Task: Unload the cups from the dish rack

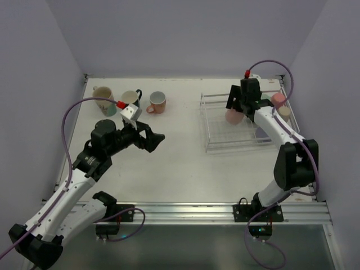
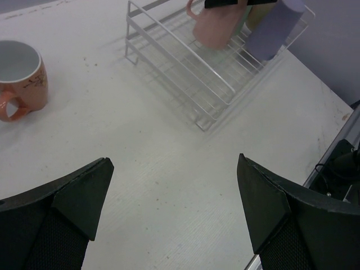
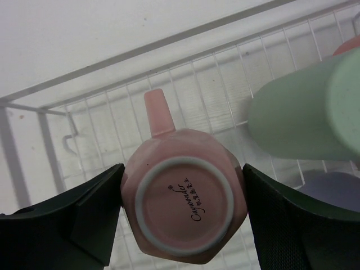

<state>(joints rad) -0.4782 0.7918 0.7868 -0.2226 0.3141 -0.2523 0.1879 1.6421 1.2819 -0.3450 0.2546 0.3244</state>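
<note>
The dish rack (image 1: 214,147) stands at the right of the table. My right gripper (image 3: 183,209) reaches down into it, its fingers pressed on both sides of an upside-down pink mug (image 3: 183,205), which also shows from above (image 1: 233,117). A mint green tumbler (image 3: 304,112) and a lavender one (image 3: 332,191) lie beside it in the rack (image 3: 112,79). Three mugs stand on the table at the back left: cream (image 1: 102,93), dark green (image 1: 131,97) and salmon (image 1: 157,102). My left gripper (image 1: 157,138) hovers open over bare table, holding nothing (image 2: 174,202).
More cups (image 1: 278,101) sit at the rack's far right corner, by the right wall. The salmon mug (image 2: 22,76) stands left of the rack (image 2: 169,56) in the left wrist view. The table's front rail (image 1: 225,211) runs along the near edge.
</note>
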